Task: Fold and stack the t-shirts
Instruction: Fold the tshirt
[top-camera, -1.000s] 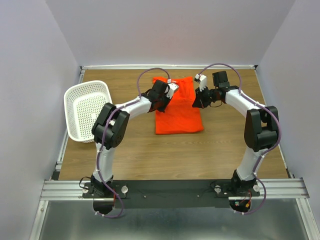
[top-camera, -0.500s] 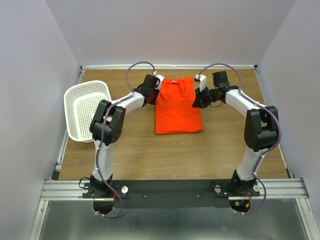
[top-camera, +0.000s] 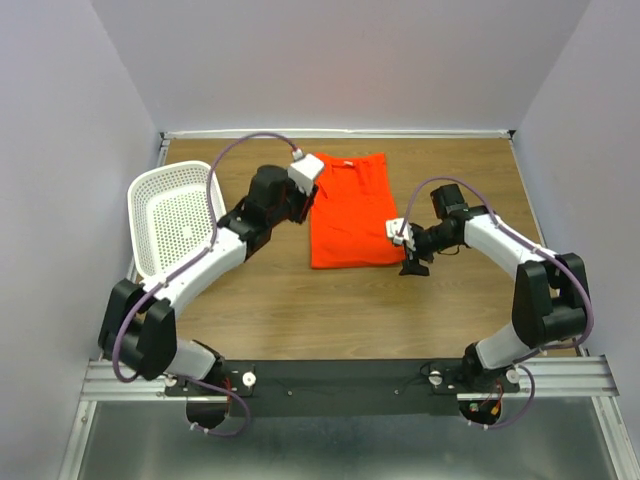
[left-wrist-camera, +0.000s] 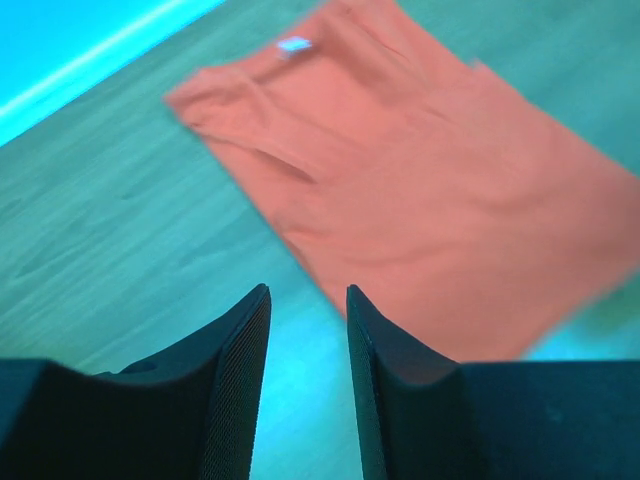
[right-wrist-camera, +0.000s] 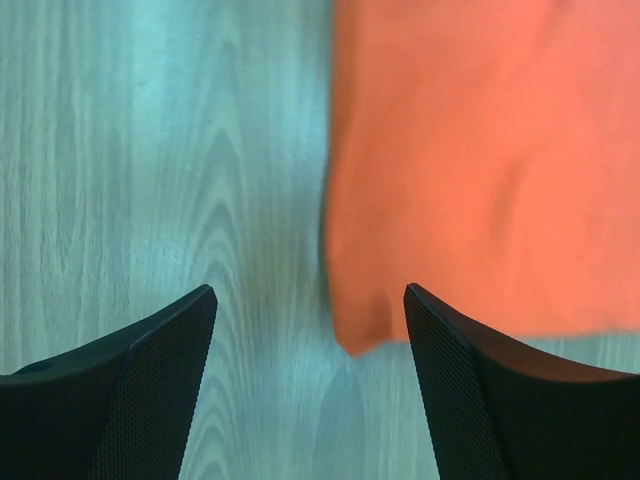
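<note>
The orange-red t-shirt lies flat on the wooden table, folded into a long rectangle, with its white neck label at the far end. My left gripper hovers just off the shirt's left edge. Its jaws are partly open around bare table, with the t-shirt ahead and to the right. My right gripper hangs over the shirt's near right corner, wide open. That corner of the t-shirt shows between the fingers, and neither finger touches it.
A white perforated basket leans at the table's left edge, close to the left arm's elbow. Grey walls close in the back and both sides. The metal rail carrying both arm bases runs along the near edge.
Both grippers let go of the shirt and opened. The left arm drew back to the left and nearer. The right arm swung from the shirt's far right edge to its near right corner.
</note>
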